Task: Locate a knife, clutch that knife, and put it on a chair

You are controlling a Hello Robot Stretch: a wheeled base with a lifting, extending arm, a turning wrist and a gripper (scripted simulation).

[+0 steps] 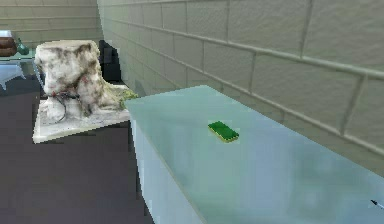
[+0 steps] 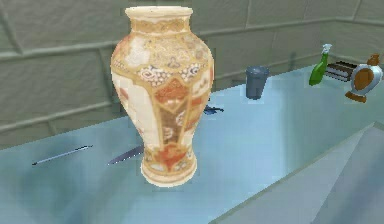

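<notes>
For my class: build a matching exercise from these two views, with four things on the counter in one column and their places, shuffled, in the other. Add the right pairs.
Things
1. patterned vase
2. grey cup
3. green bottle
4. flat green block

Places
A. arm side view, between the vase and the bottle
B. forward view, on the pale counter near the wall
C. arm side view, front and middle
D. arm side view, toward the right edge

Pairs: 1-C; 2-A; 3-D; 4-B
</notes>
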